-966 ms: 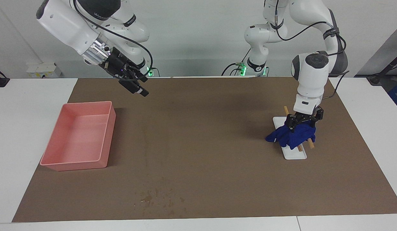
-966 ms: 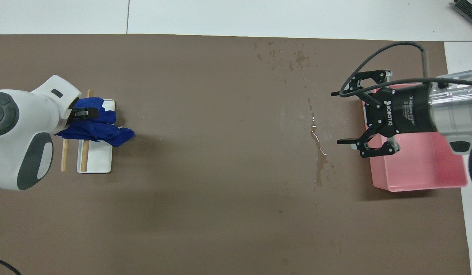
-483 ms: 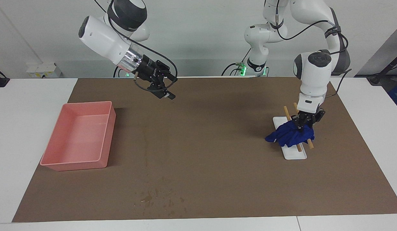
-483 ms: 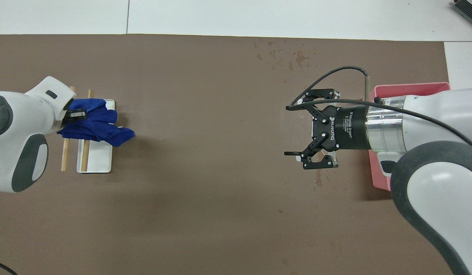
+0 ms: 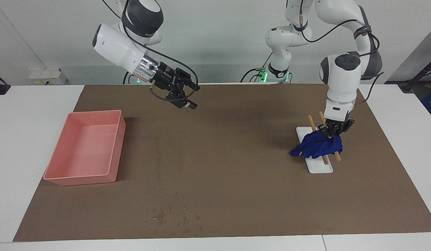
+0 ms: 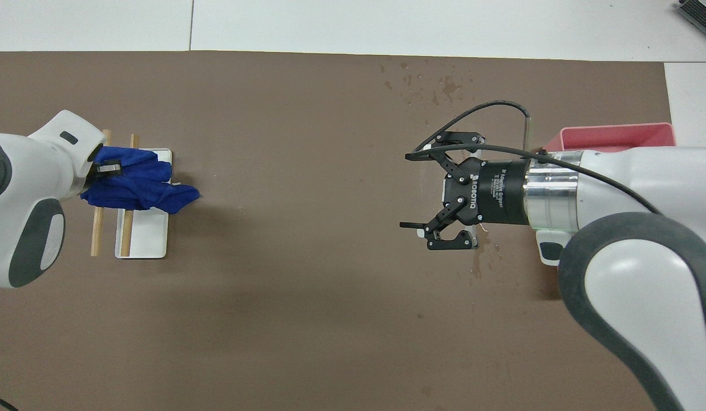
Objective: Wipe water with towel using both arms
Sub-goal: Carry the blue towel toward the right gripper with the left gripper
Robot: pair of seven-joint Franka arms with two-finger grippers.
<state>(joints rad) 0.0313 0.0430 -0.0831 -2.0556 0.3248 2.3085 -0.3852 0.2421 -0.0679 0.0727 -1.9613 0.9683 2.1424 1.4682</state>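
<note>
**Towel pinched over the white tray, second gripper held wide above the mat**

Nearest the robots, the right gripper point(image 5: 191, 96) is held in the air over bare brown mat point(image 5: 236, 181), between the pink bin point(image 5: 83, 174) and the middle of the table. Its fingers point(image 6: 412, 225) are seen spread wide apart in the overhead view, and nothing is held between them. The right arm point(image 5: 119, 47) is stretched out slantwise from its base.

Toward the left arm's end of the table, the left gripper point(image 5: 331, 135) is pointed straight down and its fingertips are pressed together on the upper fold of the towel point(image 5: 316, 147). The deep-blue cloth is seen bunched under the gripper, draped across a small white tray point(image 5: 323, 168) and two wooden sticks point(image 5: 337, 156) raised above it, with one corner trailing off the tray's edge onto the mat toward the table's middle. Whether the cloth is lifted clear of the tray cannot be told. The left arm point(image 5: 342, 78) is bent down steeply above it.

Toward the right arm's end, the pink bin is set on the mat, its inside seen bare.

A thin wet streak point(image 6: 477, 264) is visible on the mat beside the bin, partly covered by the right gripper in the overhead view. Farthest from the robots, a patch of scattered water drops point(image 5: 173, 215) is spread near the mat's edge.
</note>
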